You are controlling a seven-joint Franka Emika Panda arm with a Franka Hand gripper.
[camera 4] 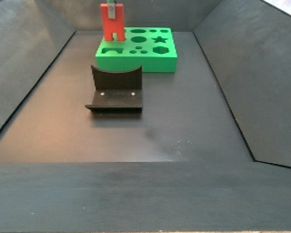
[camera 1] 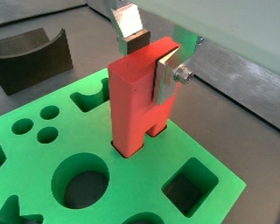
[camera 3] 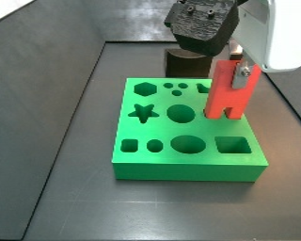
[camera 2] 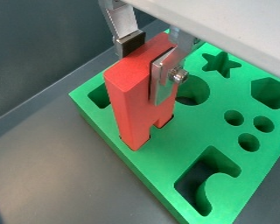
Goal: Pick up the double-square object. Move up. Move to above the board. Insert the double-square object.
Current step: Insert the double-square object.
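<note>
On the dark floor you have the board (camera 3: 188,141), a thick green slab with star, hexagon, round, oval and square cutouts; in a side view it sits at the far end of the enclosure (camera 4: 138,50). Just beside it stands the fixture (camera 4: 116,89), a dark curved bracket on a base plate, which also shows in a wrist view (camera 1: 31,57).

Next in size is the bar (camera 3: 228,91), red-orange and upright at the board's edge. In both wrist views its lower end sits down in a cutout (camera 1: 136,109) (camera 2: 140,101), stepped at the foot, with most of its length standing above the green surface.

The gripper (camera 1: 146,57) is above the board, clamped on the bar near its top. You can see one silver finger (camera 1: 170,73) flat against the bar's side face, and the other plate with its dark pad at the far side (camera 2: 129,33). In a side view the gripper's body (camera 3: 201,24) hangs directly over the bar. You cannot tell from these views how deep the bar has gone.
</note>
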